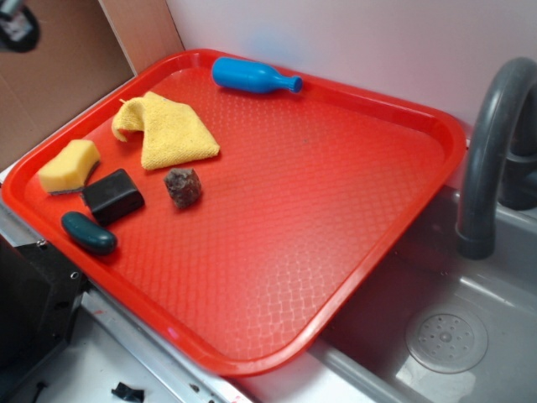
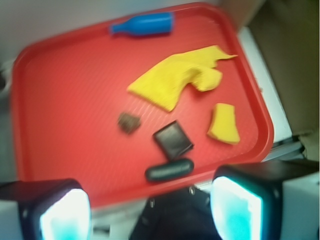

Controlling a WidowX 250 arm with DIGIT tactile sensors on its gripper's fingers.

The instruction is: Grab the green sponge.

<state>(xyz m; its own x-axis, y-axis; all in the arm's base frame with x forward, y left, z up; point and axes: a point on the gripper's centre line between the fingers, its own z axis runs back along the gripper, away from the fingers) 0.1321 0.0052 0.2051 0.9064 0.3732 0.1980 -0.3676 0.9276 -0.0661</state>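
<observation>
Red tray (image 1: 352, 210) sits on the counter, its right corner hanging over a grey sink (image 1: 470, 336) with a dark curved faucet (image 1: 491, 143).

Exterior view: the green sponge (image 1: 69, 165) lies at the tray's left edge, yellow foam up, with a thin darker layer along its lower face. Just beside it, toward the tray's middle, is a black block (image 1: 113, 196). A dark green glossy oval object (image 1: 88, 232) lies near the rim, close to the block; whether they touch cannot be told. A small brown rough lump (image 1: 183, 186) sits to the block's right, apart from it. A folded yellow cloth (image 1: 168, 130) lies behind these, and a blue bottle (image 1: 252, 76) lies on its side at the far rim. Only a bit of the gripper shows in this view, at the top left corner.

Wrist view, blurred: looks down on the tray (image 2: 60, 100) from the near side. The gripper (image 2: 150, 210) fills the bottom edge, its two pale fingers (image 2: 65, 212) spread wide apart with nothing between them, above the tray's near rim. The sponge (image 2: 224, 123) lies ahead and to the right, well apart from the fingers. The scouring layer does not show here. Block (image 2: 173, 139), oval (image 2: 169, 170), lump (image 2: 128, 122), cloth (image 2: 175, 77) and bottle (image 2: 145, 24) all appear. Sink and faucet lie outside this view.
</observation>
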